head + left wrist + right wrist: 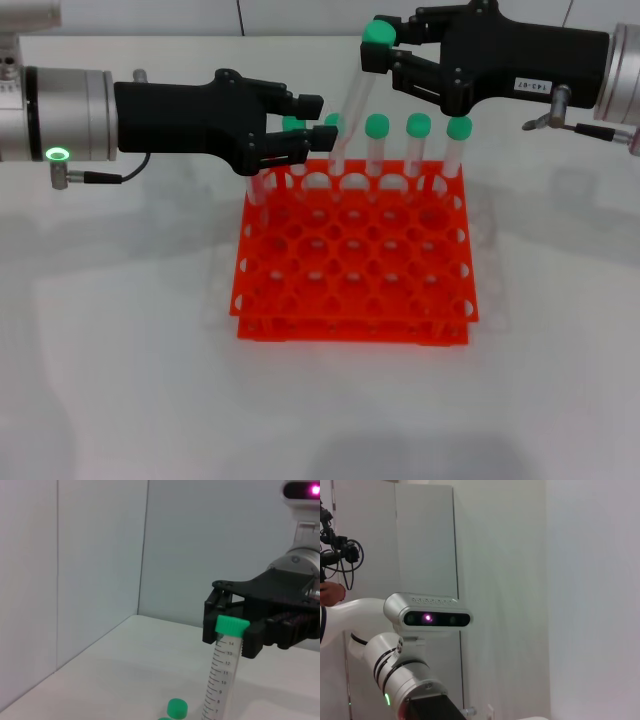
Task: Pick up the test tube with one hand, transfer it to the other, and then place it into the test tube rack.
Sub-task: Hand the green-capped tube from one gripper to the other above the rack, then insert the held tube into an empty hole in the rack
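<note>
Rack [355,260] on table [120,380], tube [352,105] held tilted above its back row.
Right hand [385,55] clamped at the cap; left hand [310,125] apart, nearby. Tilt could snag the rim or knock neighbouring tubes.

A white table [120,380] fills the front. Pale grey walls [90,555] stand behind it. They meet in a corner. Soft shadows lie on the table.

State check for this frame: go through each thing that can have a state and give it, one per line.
test tube: capped, tilted, held at the cap above the rack's back row
right gripper: shut on the test tube
left gripper: open, holding nothing, above the rack's back-left corner
test tube rack: mostly unfilled; capped tubes upright in back row
</note>
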`<state>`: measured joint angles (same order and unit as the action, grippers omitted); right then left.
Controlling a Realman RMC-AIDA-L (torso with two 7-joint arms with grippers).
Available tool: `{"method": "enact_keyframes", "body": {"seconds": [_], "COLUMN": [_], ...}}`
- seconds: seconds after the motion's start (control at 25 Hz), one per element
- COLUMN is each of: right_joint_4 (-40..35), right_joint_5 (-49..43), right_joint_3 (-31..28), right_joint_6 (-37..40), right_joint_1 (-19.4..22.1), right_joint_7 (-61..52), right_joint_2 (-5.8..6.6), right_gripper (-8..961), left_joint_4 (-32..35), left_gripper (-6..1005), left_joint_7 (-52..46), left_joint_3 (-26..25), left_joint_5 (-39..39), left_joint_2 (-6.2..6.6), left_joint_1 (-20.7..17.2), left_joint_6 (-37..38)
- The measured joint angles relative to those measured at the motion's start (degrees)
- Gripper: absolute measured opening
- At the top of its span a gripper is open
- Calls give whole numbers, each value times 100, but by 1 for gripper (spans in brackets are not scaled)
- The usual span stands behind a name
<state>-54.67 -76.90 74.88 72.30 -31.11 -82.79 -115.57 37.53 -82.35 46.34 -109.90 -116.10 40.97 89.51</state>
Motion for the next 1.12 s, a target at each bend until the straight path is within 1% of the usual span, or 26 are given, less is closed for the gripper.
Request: {"method": "enact_keyframes", "body": {"seconds": [0.36,0.6,0.68,0.8,1.0,1.12], "right_joint_4": [-9,-9,-9,-5,18,37], "right_joint_5": [0,0,0,0,0,0], "right_joint_3": [0,-2,-7,-15,-18,-12], "right_joint_6": [4,-2,0,6,15,20], "right_joint_1": [4,19,27,41,52,55], "right_joint_7": [0,0,0,0,0,0], "right_joint_2": [-9,-9,-9,-10,-9,-11], "right_gripper": [265,265,265,265,265,265], "left_joint_4": [0,88,273,645,1078,1473], "left_gripper": [502,704,780,893,893,893], "left_joint_7": [-131,-393,-488,-644,-1016,-1365], "left_joint_3": [9,5,12,26,-16,-13], "left_joint_5": [4,4,5,4,5,5], "left_joint_2": [0,25,8,-50,-78,-79], "left_joint_1": [-20,-54,-132,-288,-448,-587], "left_joint_6": [28,47,53,96,315,407]}}
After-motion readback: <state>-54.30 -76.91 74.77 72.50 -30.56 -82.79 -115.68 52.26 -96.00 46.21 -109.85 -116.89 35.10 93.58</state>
